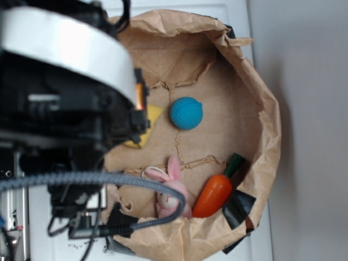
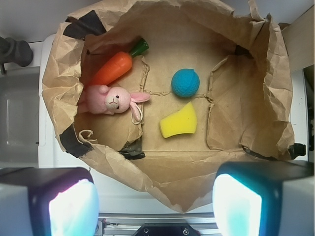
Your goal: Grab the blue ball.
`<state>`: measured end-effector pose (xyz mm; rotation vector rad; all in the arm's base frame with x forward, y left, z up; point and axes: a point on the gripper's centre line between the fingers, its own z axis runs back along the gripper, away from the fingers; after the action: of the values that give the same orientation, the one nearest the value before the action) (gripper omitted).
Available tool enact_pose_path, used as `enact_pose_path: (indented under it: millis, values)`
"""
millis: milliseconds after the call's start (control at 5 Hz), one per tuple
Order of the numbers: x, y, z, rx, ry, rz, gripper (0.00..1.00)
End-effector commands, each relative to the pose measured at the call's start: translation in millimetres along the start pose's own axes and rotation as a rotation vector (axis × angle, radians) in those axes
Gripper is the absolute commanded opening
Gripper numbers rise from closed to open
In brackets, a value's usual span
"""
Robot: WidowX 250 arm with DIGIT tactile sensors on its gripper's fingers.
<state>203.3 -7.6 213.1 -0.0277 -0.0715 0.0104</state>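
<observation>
Four toys lay on the floor of a crumpled brown paper bag (image 2: 275, 73) as a WidowX arm hung above it, its tool (image 2: 155, 206) spread wide and holding nothing, both fingers showing at the lower edge of the wrist view. The blue ball (image 2: 185, 82) sat alone near the middle of the bag floor, clear of the bag's walls. A yellow wedge (image 2: 178, 121) lay just beside the ball, on the side nearer the tool; a pink bunny (image 2: 112, 100) and an orange carrot (image 2: 111, 69) lay touching each other farther from the ball, against the bag's wall. The tool was well above the ball and not yet lined up over it. A descent from there risked catching the wedge, which lay between tool and ball, or nudging the round ball so it rolled across the creased paper. The bag's raised rim could also snag a finger on the way down.
</observation>
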Motion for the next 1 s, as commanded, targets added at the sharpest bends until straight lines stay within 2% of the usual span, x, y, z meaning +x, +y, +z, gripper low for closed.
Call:
enact_pose_path:
  millis: [0,200,400,600,800]
  values:
    - [51.9,16.1,-30.2,0.013,-0.078,0.08,1.0]
    - [86.0,29.3,-72.1,0.067,-0.117,0.127,1.0]
    - [95.1,40.6,-97.1,0.1,-0.106,0.154,1.0]
    - [92.1,45.6,-120.2,0.128,-0.106,0.149,1.0]
    - [89.1,52.1,-141.3,0.192,-0.081,0.127,1.0]
